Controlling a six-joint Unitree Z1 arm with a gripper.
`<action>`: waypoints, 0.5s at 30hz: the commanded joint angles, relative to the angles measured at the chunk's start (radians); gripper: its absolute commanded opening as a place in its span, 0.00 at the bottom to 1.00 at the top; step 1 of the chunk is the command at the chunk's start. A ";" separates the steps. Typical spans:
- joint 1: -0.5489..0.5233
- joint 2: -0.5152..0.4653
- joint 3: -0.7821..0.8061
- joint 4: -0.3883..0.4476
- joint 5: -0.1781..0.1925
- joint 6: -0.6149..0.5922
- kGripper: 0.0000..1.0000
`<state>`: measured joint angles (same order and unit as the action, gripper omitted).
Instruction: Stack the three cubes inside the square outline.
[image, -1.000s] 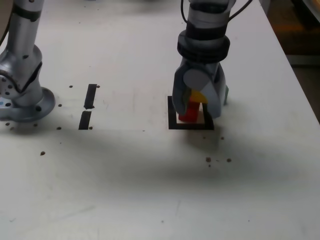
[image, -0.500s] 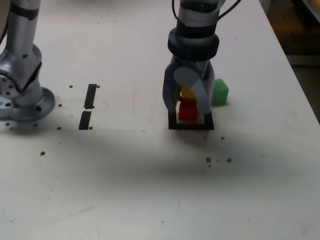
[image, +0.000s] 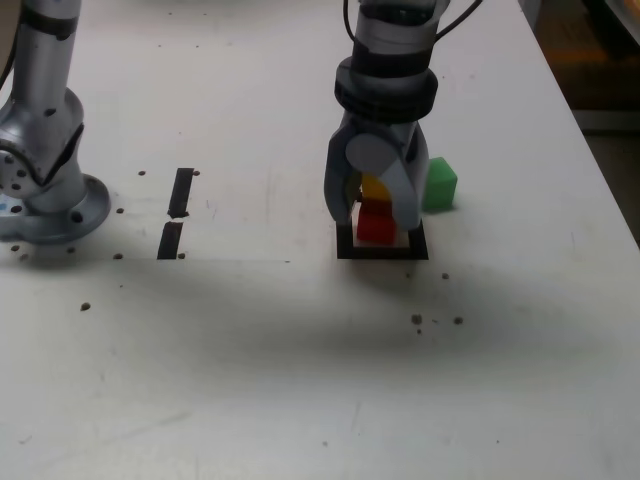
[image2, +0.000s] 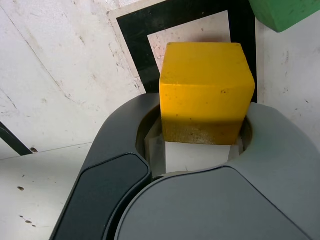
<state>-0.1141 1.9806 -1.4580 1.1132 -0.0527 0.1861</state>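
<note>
My pincer is clamped on the yellow cube over the red cube inside the square outline; the green cube waits just outside.

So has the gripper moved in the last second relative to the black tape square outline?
Yes. The gripper shifted toward the exterior view's left and slightly up against the black tape square outline, uncovering the small green cube.
</note>
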 joint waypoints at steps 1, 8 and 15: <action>0.000 -0.006 -0.002 0.000 -0.004 0.001 0.10; -0.005 -0.011 0.001 0.000 -0.009 0.001 0.10; -0.019 -0.020 0.000 -0.001 -0.013 0.001 0.10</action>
<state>-0.1315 1.9729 -1.4579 1.1132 -0.0645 0.1861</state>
